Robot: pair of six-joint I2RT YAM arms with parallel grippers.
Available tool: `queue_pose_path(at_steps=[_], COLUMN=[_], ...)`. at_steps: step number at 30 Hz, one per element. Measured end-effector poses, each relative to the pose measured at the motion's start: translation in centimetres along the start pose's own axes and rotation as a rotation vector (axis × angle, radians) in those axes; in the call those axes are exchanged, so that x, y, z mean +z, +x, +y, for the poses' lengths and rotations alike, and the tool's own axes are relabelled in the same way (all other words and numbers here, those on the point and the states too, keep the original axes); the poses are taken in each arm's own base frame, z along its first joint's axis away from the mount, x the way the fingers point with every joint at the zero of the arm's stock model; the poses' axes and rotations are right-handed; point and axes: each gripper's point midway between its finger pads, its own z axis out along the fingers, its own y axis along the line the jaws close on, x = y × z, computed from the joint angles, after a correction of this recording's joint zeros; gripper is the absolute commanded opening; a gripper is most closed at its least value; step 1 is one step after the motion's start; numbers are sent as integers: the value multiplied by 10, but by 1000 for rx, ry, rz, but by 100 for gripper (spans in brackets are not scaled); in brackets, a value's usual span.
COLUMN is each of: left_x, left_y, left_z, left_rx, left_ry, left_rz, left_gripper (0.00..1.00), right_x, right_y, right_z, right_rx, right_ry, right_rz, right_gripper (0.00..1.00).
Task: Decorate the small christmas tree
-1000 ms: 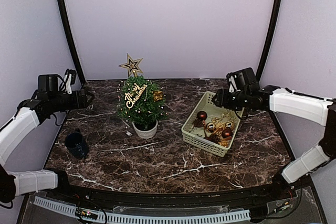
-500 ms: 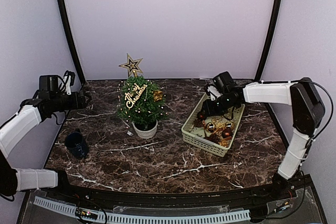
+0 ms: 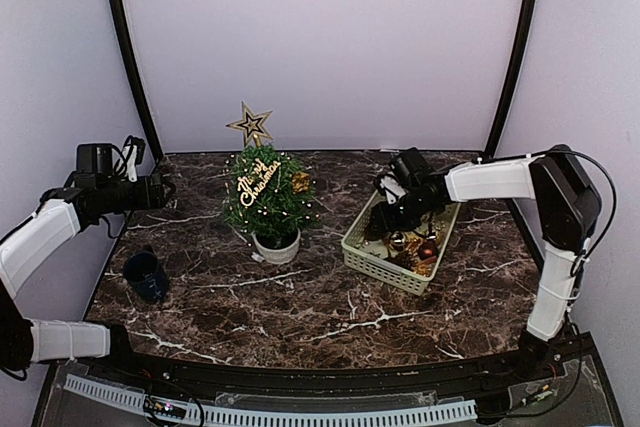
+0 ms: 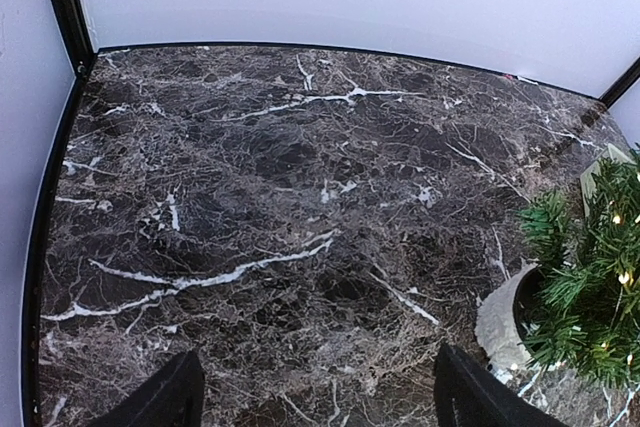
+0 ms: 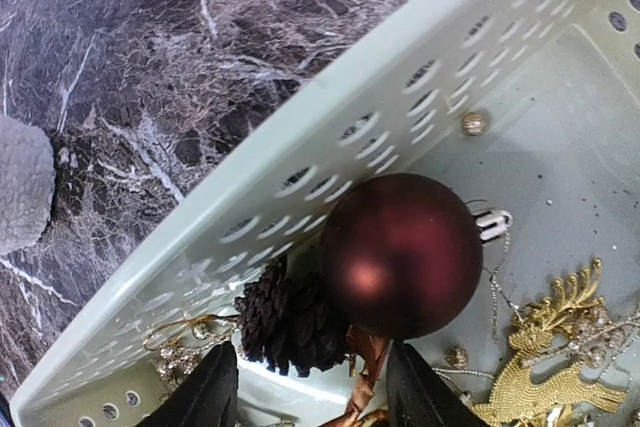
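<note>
move: we saw the right gripper drop into the beige basket, centre-right.
right jaws: parted around the pine cone; nothing gripped.
left gripper: wide apart, empty.
small christmas tree: centre-left; we judged an ornament pick imminent.

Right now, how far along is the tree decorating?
Done: the small christmas tree carries a star, a sign and a gold ornament. In hand: the right gripper, open, hangs in the basket over a red bauble and pine cone. Remaining: hanging those; left gripper hovers open.
</note>
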Motion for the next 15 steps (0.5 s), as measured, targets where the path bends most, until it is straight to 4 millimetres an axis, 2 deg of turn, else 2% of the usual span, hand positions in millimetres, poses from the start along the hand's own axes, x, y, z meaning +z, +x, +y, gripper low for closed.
queue_pose_path(at_steps=[7, 15], left_x=[0, 0], left_y=[0, 0], left_z=[0, -3], left_rx=[7, 7], left_ry=[2, 14], left_rz=[0, 1], left_gripper=[82, 82], right_x=[10, 18], right_y=[6, -1], right_z=[9, 5], right_rx=[-9, -1], right_ry=[-6, 34], right_rz=[20, -10], right_gripper=[59, 51])
